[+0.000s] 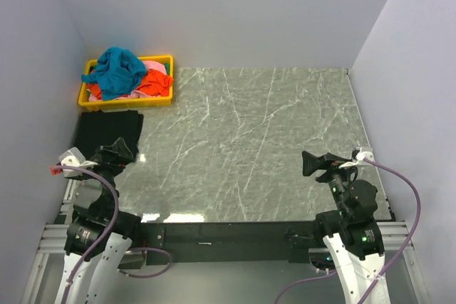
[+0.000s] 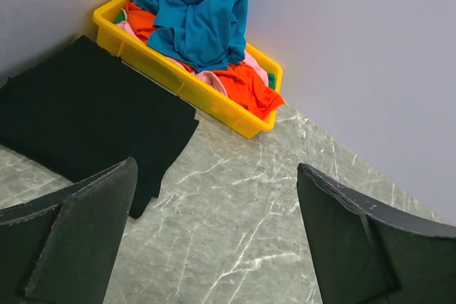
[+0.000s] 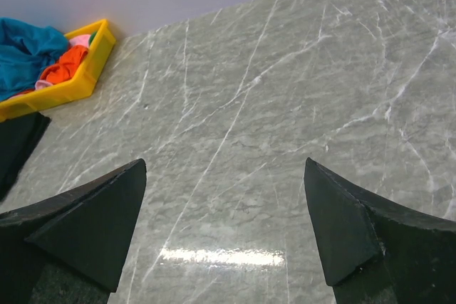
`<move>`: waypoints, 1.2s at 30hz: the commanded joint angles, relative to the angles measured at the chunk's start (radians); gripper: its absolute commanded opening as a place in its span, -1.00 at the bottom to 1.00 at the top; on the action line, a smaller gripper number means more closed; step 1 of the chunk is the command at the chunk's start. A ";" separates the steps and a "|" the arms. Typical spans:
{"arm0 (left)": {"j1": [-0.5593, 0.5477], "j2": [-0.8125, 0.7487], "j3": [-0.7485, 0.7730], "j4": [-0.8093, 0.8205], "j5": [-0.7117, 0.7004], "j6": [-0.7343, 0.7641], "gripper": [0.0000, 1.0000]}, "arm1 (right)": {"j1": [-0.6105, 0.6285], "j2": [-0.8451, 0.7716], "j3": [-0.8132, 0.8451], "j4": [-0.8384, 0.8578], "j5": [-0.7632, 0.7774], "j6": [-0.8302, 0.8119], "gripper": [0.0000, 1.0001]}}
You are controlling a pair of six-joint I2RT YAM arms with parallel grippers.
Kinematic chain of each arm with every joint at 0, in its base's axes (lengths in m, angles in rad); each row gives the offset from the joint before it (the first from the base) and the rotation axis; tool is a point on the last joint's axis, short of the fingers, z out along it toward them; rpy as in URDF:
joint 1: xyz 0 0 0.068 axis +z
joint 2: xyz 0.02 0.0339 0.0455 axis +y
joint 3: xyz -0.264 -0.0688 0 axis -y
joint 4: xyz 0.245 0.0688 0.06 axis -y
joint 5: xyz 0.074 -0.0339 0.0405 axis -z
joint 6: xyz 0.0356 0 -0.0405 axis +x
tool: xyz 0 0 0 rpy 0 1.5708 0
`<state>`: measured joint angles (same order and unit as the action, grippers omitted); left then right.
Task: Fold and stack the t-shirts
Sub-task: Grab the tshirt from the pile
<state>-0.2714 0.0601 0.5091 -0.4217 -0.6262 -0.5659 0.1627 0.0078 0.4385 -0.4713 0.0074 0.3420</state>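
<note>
Both arms sit at the near edge, nothing held. Left gripper (image 2: 215,170) is spread wide and so is right gripper (image 3: 224,165), both over the marble table (image 1: 271,147). Teal t-shirt (image 1: 121,69) lies crumpled on top of the heap in the yellow tray (image 1: 128,102), far left corner, over the orange-red one (image 1: 153,85). Black t-shirt (image 1: 108,131) lies flat just near of the tray. Risks: a pinch on the teal likely catches a tangled layer below or drags the light tray. The left arm reaching across could also ruck the black one.
</note>
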 commanded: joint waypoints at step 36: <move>0.253 1.802 1.106 0.248 0.080 0.127 0.99 | 0.031 -0.241 -0.023 0.028 -0.020 0.006 0.95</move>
<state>-0.0654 1.7218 1.4559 -0.1604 -0.5022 -0.4793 0.1867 0.0074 0.4156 -0.4648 -0.0162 0.3470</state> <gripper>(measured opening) 0.995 0.972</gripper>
